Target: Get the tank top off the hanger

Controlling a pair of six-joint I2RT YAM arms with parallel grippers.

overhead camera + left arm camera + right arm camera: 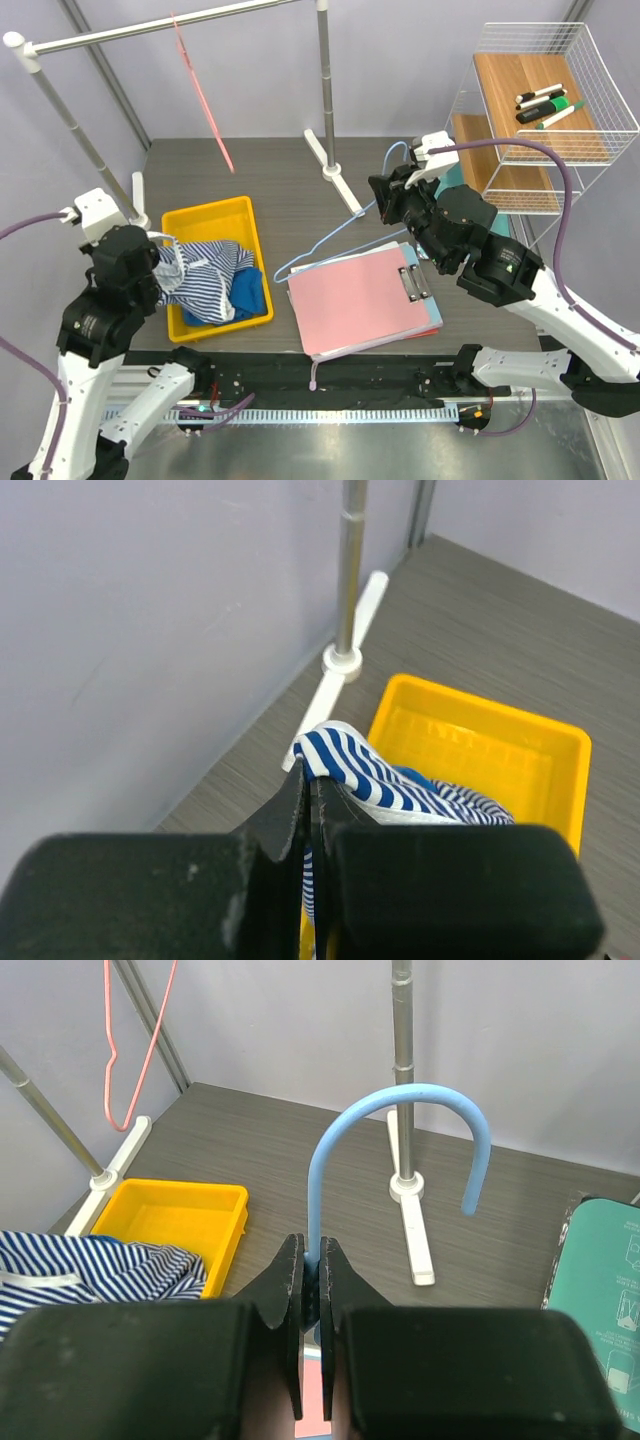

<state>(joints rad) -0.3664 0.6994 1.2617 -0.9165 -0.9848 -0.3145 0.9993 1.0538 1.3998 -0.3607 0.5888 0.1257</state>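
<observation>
Separation looks all but finished: the striped tank top [205, 275] lies bunched in the yellow bin [205, 210] at the left of the bench [270, 180], and the blue hanger [330, 240] stretches bare across the middle, with no cloth seen on its wire. The hanger's far tip comes near the bin's right wall; from above I cannot tell whether it touches anything there.

The left gripper [308, 785] is clamped on a fold of the tank top and holds that edge lifted high above the bin, while the rest of the cloth sags inside. The right gripper [310, 1260] is pinched tight on the hanger's neck just under the hook [400, 1095], which stands upright in the wrist view.

What seems left is small. The left gripper has to let the cloth drop fully into the bin, and the right one has to set the hanger down or put it away. A pink clipboard [355, 300] lies under the hanger's lower bar.
</observation>
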